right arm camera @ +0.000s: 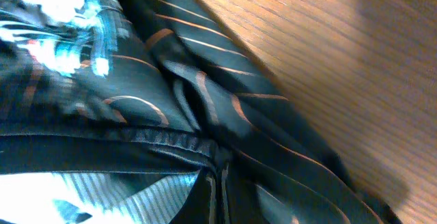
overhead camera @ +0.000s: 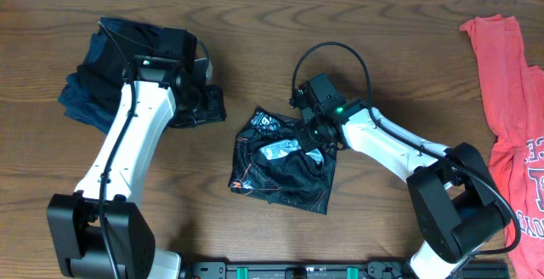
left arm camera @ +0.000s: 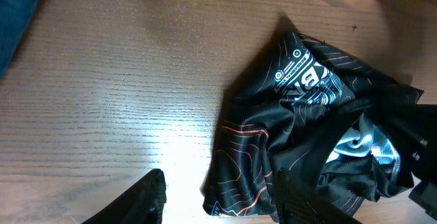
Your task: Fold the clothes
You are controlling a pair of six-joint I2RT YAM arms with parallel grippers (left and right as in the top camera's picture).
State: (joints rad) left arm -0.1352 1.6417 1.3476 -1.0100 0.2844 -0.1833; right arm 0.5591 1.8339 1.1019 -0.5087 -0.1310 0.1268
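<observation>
- Crumpled black sports jersey, slick fabric with thin orange contour lines, fills the right wrist view close to the lens. The right pincer is closed, with a mid-cloth fold apparently gathered between its tips.
- Hazard: a pinch taken mid-cloth, not at a hem or corner, would probably raise the jersey bunched, several layers together. The slick cloth may also slide out of the closed tips, or the whole heap may drag, since nothing pins it.
- Orientation: a roughly four-sided heap, only slightly longer along the diagonal from far-left corner to near-right corner. A printed logo panel lies at the far-left corner and a pale inner face shows at the middle. Where collar and hem point cannot be told.
- Brown wood-grain surface: the jersey lies at its middle, toward the near edge, between the arms.
- Coral-red T-shirt: spread along the right edge, partly out of frame, well apart from the jersey.
- Navy and black garment heap: far left, under the left arm.
- Left pincer: partly open and empty, wood and the jersey's edge seen between its jaws, near the jersey's left side but apart from it.
</observation>
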